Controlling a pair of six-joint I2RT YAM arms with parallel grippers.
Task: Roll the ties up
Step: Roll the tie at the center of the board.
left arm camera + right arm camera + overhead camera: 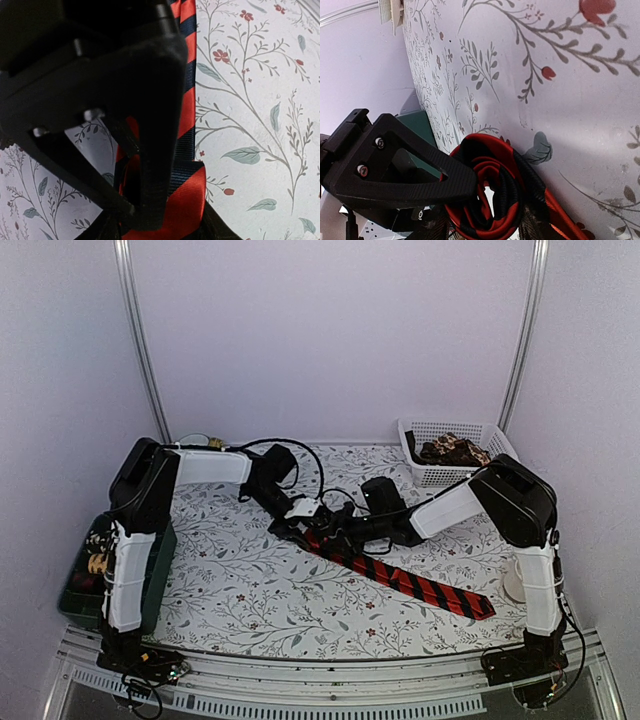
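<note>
The left pincer has the red striped tie's (pixel 420 585) roll between its jaws, right pincer I can't tell; best roll slow and tight.

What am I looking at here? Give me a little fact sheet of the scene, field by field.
Surface: floral cloth over a table
Main item: red tie with black stripes, lying flat toward the right arm's base
Rolled part: loose coil at the tie's far end
Left gripper: at the coil, tie between its jaws
Right gripper: at the coil, grip unclear
White basket: far right corner, holding brown-patterned ties
Green bin: left edge
</note>
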